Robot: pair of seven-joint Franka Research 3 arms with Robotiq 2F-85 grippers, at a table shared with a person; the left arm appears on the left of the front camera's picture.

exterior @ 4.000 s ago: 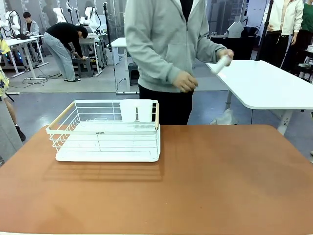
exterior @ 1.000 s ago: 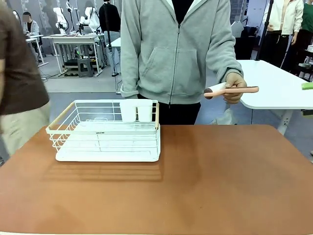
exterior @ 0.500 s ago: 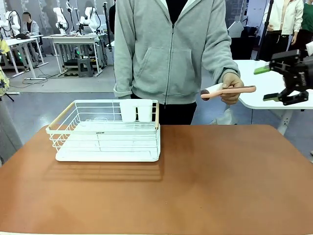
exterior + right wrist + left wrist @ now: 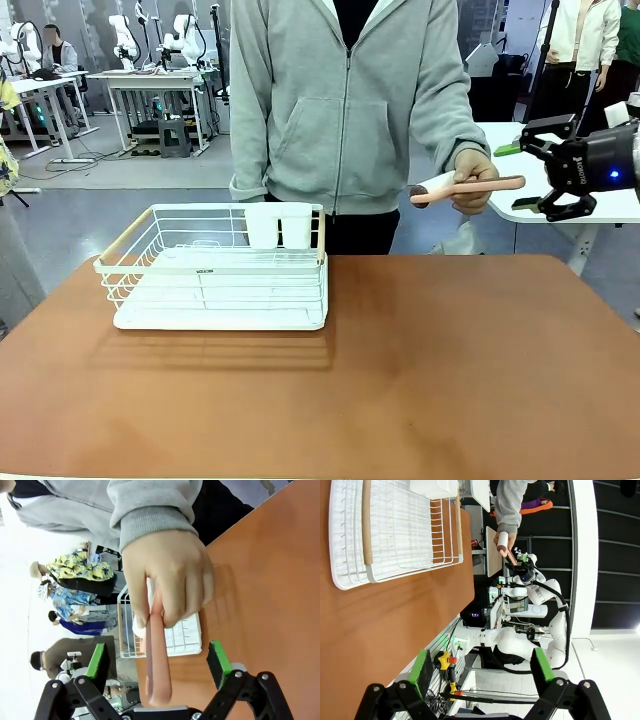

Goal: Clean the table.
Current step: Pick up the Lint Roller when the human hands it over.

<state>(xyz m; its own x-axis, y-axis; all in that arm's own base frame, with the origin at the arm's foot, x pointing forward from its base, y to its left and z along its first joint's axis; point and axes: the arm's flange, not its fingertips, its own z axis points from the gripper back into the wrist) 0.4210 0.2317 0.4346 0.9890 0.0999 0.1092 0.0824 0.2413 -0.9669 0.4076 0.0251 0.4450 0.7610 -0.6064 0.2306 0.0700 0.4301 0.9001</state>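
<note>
1. Holding a long, smooth pink utensil point(image 4: 497, 183) level beyond the far edge, the person's hand point(image 4: 472, 170) points its free end at the right tool point(image 4: 518, 178); likely a handover.
2. Right tool: green pads apart, flanking the rounded handle tip, neither touching it.
3. Left tool point(image 4: 482, 666): pads apart, nothing between.
4. Large matte reddish-brown surface point(image 4: 450, 370) spreads below, smooth; white wire dish rack point(image 4: 215, 322) stands at its left.
</note>
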